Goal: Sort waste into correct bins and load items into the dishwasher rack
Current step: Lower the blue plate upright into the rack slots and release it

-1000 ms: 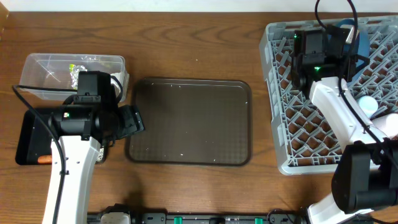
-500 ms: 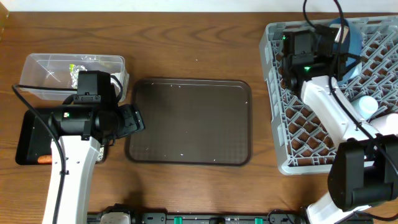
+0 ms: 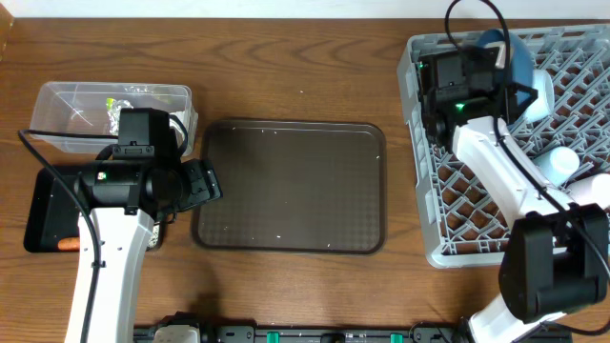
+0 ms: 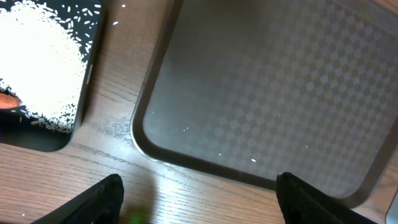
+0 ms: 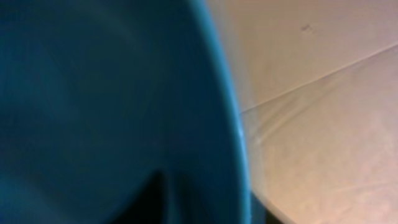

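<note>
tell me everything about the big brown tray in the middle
The brown tray is a dark rectangle with rounded corners, a raised rim and a checkered texture, seemingly plastic. It lies flat on the table between the black tray and the grey rack, touching neither. White specks dot it. The left gripper hangs over its left edge.

**Free room and obstructions on the table (image 3: 286, 76).**
Open wood is found along the far edge, between the clear tub (image 3: 48, 114) and the rack (image 3: 415, 152). The brown tray (image 3: 291, 186) in the middle lies low and bare. Passage on the left is barred by the left arm (image 3: 110, 257) over the black tray (image 3: 40, 214). The rack's far corner is occupied by the right arm (image 3: 496, 157) and the blue bowl (image 3: 519, 59).
</note>
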You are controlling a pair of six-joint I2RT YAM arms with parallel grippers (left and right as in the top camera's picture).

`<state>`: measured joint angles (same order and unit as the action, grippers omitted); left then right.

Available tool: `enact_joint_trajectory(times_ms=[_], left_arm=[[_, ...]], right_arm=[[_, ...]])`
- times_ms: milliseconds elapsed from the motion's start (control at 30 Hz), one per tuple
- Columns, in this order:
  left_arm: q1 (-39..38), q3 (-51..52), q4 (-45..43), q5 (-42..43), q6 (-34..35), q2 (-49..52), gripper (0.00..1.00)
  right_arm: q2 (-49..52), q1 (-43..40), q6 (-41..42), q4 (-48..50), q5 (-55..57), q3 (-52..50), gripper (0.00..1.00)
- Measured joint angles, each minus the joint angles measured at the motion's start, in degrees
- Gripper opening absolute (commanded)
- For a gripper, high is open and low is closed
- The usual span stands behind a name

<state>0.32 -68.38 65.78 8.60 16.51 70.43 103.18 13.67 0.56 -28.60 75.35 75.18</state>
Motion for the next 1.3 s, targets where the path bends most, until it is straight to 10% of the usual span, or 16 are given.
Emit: enact_joint_trajectory(times_ms=[233, 733, 1300], left_arm=[[0.00, 0.00, 0.00, 0.00, -0.02, 0.02, 0.79], [0.00, 0.00, 0.02, 0.00, -0.02, 0.09, 0.79], [0.00, 0.00, -0.07, 0.00, -0.02, 0.09, 0.79]], right_arm=[[1.46, 4.22, -0.74, -5.25, -5.09, -0.63, 0.86], [1.38, 5.73, 9.14, -17.64, -11.91, -0.68, 0.96], [-18.10, 4.37, 11.50, -21.46, -45.64, -0.72, 0.99]])
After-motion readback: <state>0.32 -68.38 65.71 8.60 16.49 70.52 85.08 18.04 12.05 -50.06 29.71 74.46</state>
